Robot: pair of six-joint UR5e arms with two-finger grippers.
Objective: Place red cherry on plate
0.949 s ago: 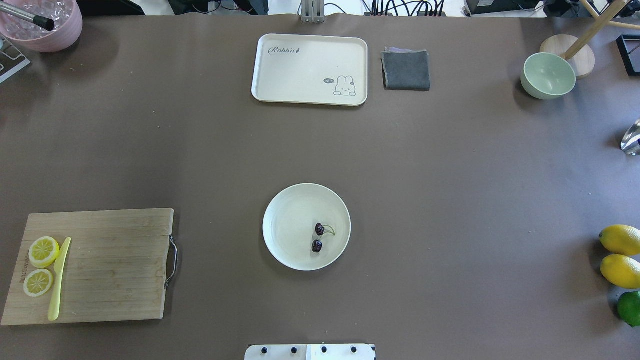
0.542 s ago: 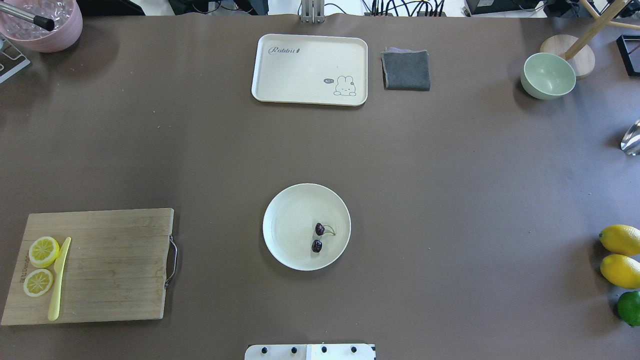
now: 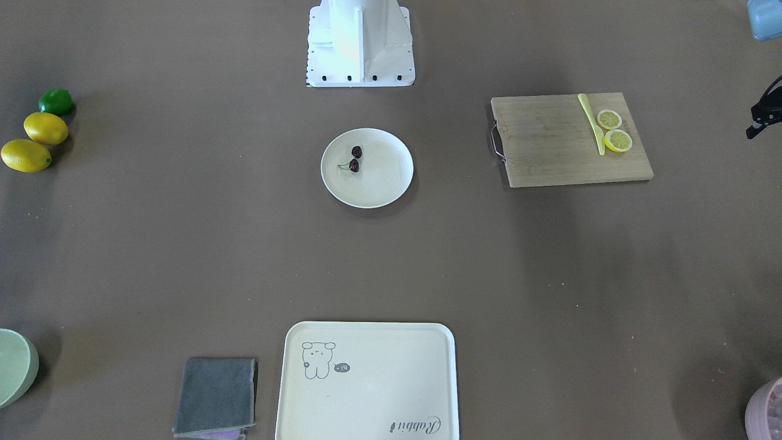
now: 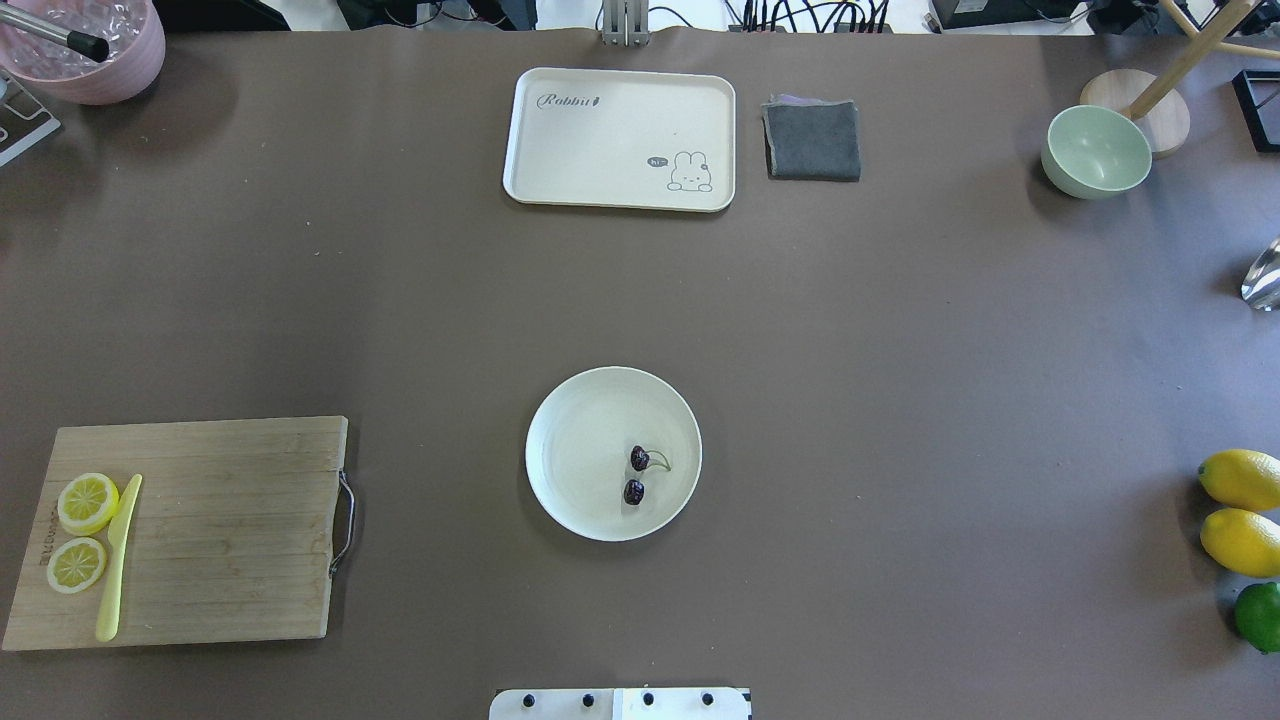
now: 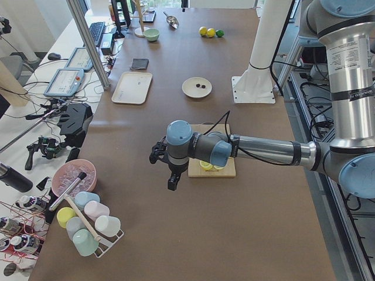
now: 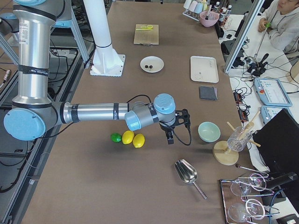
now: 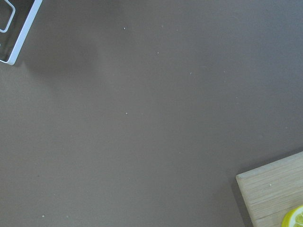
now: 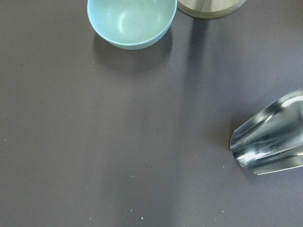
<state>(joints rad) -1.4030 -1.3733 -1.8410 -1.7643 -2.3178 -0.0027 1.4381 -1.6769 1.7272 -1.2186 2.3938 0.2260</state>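
One brown table (image 4: 900, 400), a cluttered bench (image 5: 58, 44) alongside. The cherry (image 4: 637, 475): two dark maroon fruits, green stems, on the plate (image 4: 570, 440). Left gripper (image 5: 171, 178), right gripper (image 6: 169, 136): both open.

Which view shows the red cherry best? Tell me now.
Overhead exterior: the red cherry lies unobstructed on the plate, stems visible. Front-facing shows it similarly; side views show dark specks; wrist views miss it.

No object displaced. Only the glint on the metal scoop (image 4: 1264, 280) possibly shifted; it sits cropped at the view's edge.
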